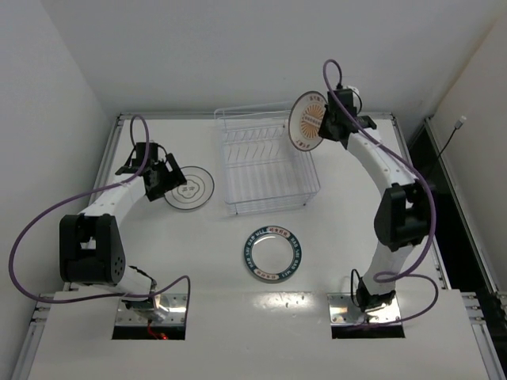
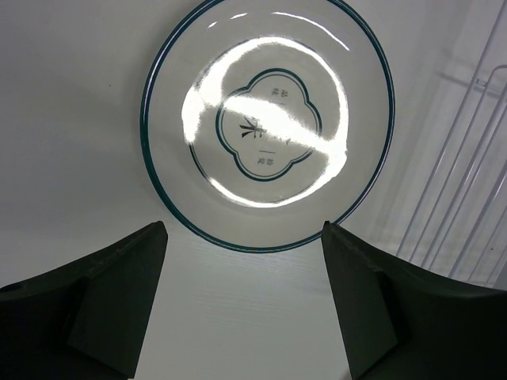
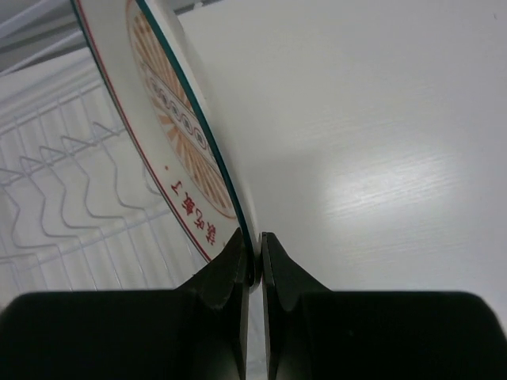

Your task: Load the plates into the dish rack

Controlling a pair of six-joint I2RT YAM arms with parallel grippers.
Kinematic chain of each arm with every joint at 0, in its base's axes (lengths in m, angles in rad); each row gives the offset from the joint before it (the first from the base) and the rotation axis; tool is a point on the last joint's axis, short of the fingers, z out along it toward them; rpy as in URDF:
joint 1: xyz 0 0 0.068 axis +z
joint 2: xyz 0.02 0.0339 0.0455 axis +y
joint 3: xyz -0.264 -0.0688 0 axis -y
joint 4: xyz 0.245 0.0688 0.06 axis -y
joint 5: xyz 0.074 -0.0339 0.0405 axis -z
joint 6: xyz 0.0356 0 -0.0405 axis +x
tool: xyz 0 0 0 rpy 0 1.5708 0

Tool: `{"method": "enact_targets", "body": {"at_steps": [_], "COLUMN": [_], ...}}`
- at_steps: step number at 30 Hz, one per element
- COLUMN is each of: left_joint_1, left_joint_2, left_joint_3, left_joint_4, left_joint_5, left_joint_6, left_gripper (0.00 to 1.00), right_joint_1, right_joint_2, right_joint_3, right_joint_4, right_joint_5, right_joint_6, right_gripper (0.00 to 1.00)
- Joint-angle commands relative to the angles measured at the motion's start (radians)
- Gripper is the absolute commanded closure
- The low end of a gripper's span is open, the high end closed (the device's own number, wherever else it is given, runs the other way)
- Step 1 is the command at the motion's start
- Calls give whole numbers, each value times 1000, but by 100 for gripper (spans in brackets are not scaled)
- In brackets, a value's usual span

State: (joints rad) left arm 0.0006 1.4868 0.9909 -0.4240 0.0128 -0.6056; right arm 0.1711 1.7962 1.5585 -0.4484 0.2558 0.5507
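Observation:
The white wire dish rack stands at the table's middle back, with no plate in it. My right gripper is shut on the rim of the orange-centred plate, held on edge above the rack's right back corner; the right wrist view shows the plate pinched between the fingers over the tines. The ringed white plate lies flat left of the rack. My left gripper is open just left of this plate, its fingers short of the rim. The dark-rimmed plate lies flat in front of the rack.
The rack's wire side shows at the right of the left wrist view. White walls close in the table at the back and sides. The arm bases sit at the near edge.

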Motion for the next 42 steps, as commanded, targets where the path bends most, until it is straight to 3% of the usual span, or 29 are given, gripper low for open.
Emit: {"method": "enact_targets", "body": {"at_steps": [1,15,23,27,33,42], "left_joint_1": [4,4,4,4,4,4], "left_joint_2": [-23,-14,-14,-14,-14,-14], "left_joint_3": [-1,8,8,8,8,8], "left_joint_4": [7,-2,-2,-2,-2,-2], "left_joint_5": [-19,-28,-19,-19,-10,-10], "left_joint_6": [12,12,12,12,12,12], "left_gripper": [24,24,24,24,24,24], "right_joint_1": [47,235,292,315,326,326], "right_joint_2": [52,261,371,352,256,242], "right_joint_3": [147,403,505,453,344,307], "right_joint_4": [-1,-160,-263,-302,-308,-317], "right_joint_5": [138,490,533,651,691,654], "right_joint_6": [-74,-158,-98,-19,51,80], "right_gripper": [100,100,100,100,100,100]}}
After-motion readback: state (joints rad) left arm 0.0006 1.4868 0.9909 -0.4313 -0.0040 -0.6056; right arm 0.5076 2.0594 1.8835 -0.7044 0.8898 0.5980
